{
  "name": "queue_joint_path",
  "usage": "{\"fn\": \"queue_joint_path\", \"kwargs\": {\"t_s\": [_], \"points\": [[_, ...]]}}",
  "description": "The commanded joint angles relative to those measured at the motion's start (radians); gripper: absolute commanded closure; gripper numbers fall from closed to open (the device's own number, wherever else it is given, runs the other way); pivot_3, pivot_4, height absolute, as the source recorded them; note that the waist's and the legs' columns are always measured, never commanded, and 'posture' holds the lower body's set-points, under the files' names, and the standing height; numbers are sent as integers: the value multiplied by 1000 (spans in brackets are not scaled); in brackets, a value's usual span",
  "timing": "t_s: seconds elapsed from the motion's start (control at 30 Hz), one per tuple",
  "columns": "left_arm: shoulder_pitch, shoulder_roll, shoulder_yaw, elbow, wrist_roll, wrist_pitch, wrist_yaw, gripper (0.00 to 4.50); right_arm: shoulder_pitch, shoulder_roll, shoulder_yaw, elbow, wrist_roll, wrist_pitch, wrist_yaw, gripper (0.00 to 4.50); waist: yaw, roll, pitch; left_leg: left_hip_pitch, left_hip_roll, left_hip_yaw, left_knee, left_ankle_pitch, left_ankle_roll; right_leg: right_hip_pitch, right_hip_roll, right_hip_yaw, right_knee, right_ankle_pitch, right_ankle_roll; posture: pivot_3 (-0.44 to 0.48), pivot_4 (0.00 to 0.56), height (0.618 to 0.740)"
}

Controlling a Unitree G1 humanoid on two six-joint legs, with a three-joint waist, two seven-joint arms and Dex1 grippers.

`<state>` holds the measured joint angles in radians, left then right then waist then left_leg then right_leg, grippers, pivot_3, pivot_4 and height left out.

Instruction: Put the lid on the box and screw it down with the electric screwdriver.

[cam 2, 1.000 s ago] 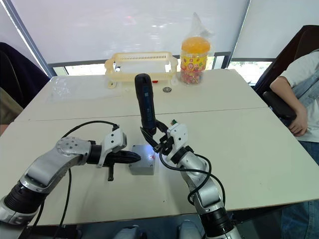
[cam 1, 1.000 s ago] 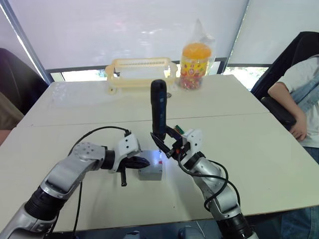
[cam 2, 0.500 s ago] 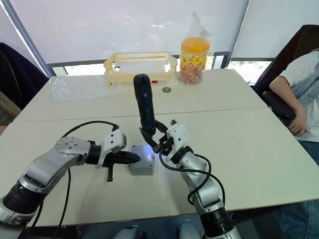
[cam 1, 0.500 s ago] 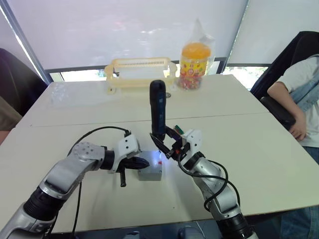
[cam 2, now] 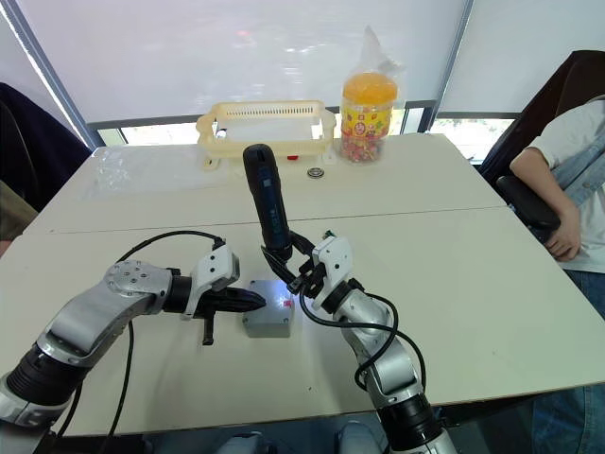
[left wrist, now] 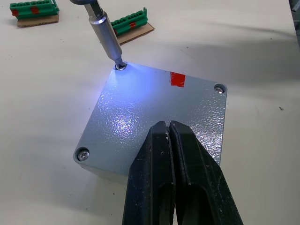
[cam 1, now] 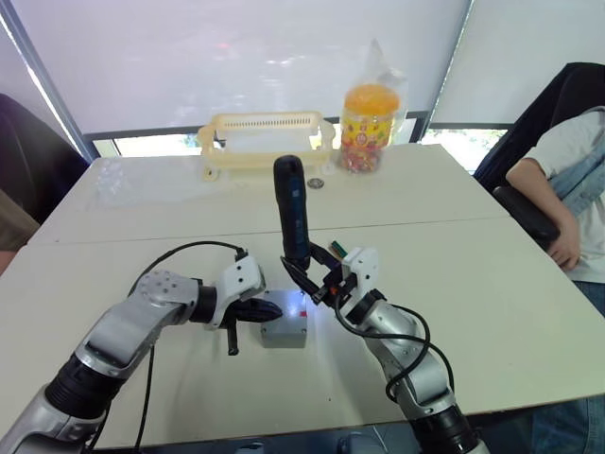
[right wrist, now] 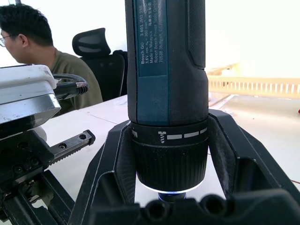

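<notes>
Already the lid [left wrist: 154, 117] sits on the box [cam 2: 267, 322], just ahead of me at table centre. My right gripper [cam 2: 299, 268] clamps the electric screwdriver [cam 2: 266, 203], leaning toward eleven o'clock, bit in the far corner screw. My left gripper [left wrist: 170, 161], fingers pressed together, braces the lid's left side. I judge three corners show seated screws; one is hidden. My left wrist camera alone reveals two green terminal blocks [left wrist: 130, 26] beyond.
</notes>
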<state>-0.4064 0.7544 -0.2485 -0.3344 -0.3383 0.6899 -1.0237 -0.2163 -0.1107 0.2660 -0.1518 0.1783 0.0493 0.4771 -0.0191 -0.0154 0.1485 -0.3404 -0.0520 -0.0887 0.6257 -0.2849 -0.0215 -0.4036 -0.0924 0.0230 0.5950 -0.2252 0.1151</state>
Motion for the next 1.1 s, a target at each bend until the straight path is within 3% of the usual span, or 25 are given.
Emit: {"fn": "queue_joint_path", "kwargs": {"t_s": [0.03, 0.27, 0.5, 0.8, 1.1], "points": [[6, 11, -4, -5, 7, 11, 0, 4438, 86, -27, 62, 188, -52, 103, 17, 2718, 0, 0, 0, 0, 0, 0, 0, 0, 0, 0, 0, 0, 0, 0, 0, 0, 150, 740], [0, -2, -10, 12, 18, -2, 11, 4438, 91, 1, 22, 68, -17, -7, -1, 2718, 2, 0, 1, -1, 0, 0, 0, 0, -1, -1, -2, 0, 0, 0, 0, 0, 150, 740], [-6, -28, -21, 36, 23, -16, 21, 4438, 135, -2, 42, -57, 8, 40, 3, 2718, 0, 2, 2, -14, -1, 0, 0, 0, -1, -10, 0, -1, 1, 2, -2, 0, 150, 740], [1, -27, -28, 44, 21, -25, 16, 4438, 150, -37, 55, -91, 0, 57, 33, 2718, 0, 2, 2, -15, -1, 0, 0, 0, -1, -11, 0, -1, 0, 1, -1, 0, 150, 740], [14, -20, -29, 43, 19, -29, 10, 4438, 147, -50, 84, 27, -8, -1, 111, 2718, -3, 2, 2, -12, 0, 0, 0, 0, 0, -9, 1, -1, 0, 0, 1, 0, 150, 740]]}}
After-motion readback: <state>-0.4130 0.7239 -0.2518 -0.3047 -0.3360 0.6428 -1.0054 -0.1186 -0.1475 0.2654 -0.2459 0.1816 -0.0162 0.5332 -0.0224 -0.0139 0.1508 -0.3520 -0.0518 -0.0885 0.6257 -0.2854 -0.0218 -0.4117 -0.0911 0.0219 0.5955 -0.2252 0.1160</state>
